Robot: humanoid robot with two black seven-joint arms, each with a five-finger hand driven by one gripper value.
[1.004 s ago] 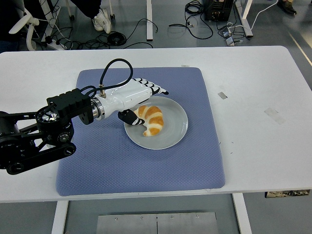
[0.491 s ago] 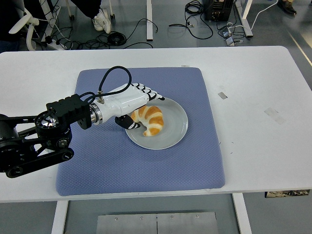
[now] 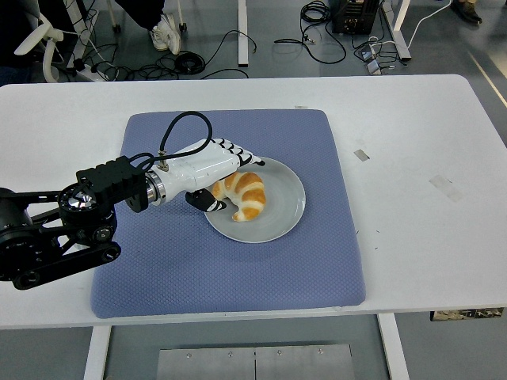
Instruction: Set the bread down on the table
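Observation:
A golden croissant point(image 3: 247, 197) lies on a grey plate point(image 3: 281, 214) in the middle of a blue mat point(image 3: 238, 269). My left hand point(image 3: 230, 180), white with black fingertips, reaches in from the left and is open at the croissant's left end. The fingers point(image 3: 240, 153) stretch out above its top edge and the thumb point(image 3: 208, 202) is spread apart at its lower left. The croissant rests on the plate. The right arm is out of view.
The white table point(image 3: 420, 158) surrounds the mat, with bare surface to the right and left. Small tape marks point(image 3: 361, 154) point(image 3: 444, 187) lie on the table's right part. Cables and chair legs show on the floor beyond the far edge.
My left hand has drawn slightly left and down, and its fingers are still stretched open at the croissant's upper left. The croissant and plate have not moved.

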